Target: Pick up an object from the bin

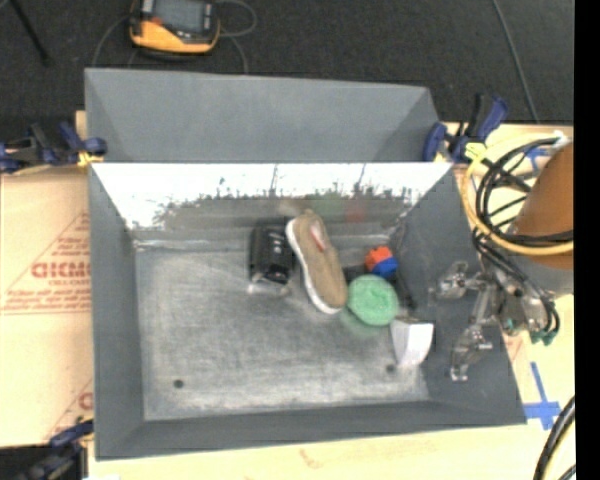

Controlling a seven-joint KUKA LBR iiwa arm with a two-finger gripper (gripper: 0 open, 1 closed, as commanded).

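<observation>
My gripper hangs over the bin's right sloping wall, its metal fingers spread open with nothing between them. Closest to it, at the right end of the bin floor, lies a small white folded piece. Just left of that sits a green ball, touching a tan, white-edged shoe-like thing that lies slanted.
A small orange and blue thing lies behind the green ball near the back wall. A black boxy thing stands left of the shoe-like thing. The arm with its cables comes in from the right.
</observation>
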